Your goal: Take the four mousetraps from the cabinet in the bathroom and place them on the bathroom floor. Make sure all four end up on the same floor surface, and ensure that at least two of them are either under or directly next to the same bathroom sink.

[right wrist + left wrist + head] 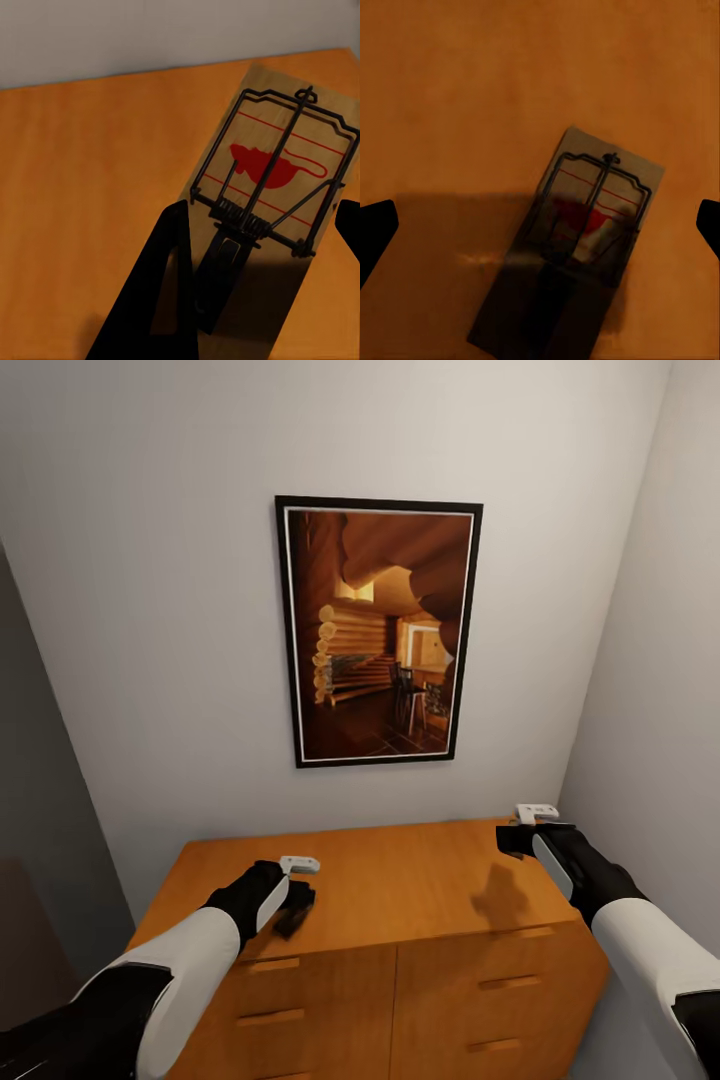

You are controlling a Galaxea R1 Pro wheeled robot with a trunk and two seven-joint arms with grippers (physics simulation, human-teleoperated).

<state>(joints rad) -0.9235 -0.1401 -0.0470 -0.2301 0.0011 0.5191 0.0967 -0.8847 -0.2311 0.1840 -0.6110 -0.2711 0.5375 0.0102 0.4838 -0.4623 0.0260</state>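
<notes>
The cabinet [400, 880] stands against the wall below me, its flat orange-brown top facing up. One mousetrap [592, 202] lies flat on the cabinet top [472, 90], partly in shadow. My left gripper [297, 908] hovers low over it near the front left, open, its fingertips [376, 232] spread wide on both sides of the trap. My right gripper [520, 838] hangs above the cabinet's back right corner. In the right wrist view a second mousetrap [277, 165] sits tilted between the fingers [349, 225], close to the camera and casting a shadow on the wood [90, 165]. It looks gripped and raised.
A framed picture of a log-cabin room [378, 630] hangs on the wall behind the cabinet. A side wall [650, 660] closes in on the right. Drawer fronts with thin bar handles [510, 982] face me. A dark panel [40, 810] stands at the left.
</notes>
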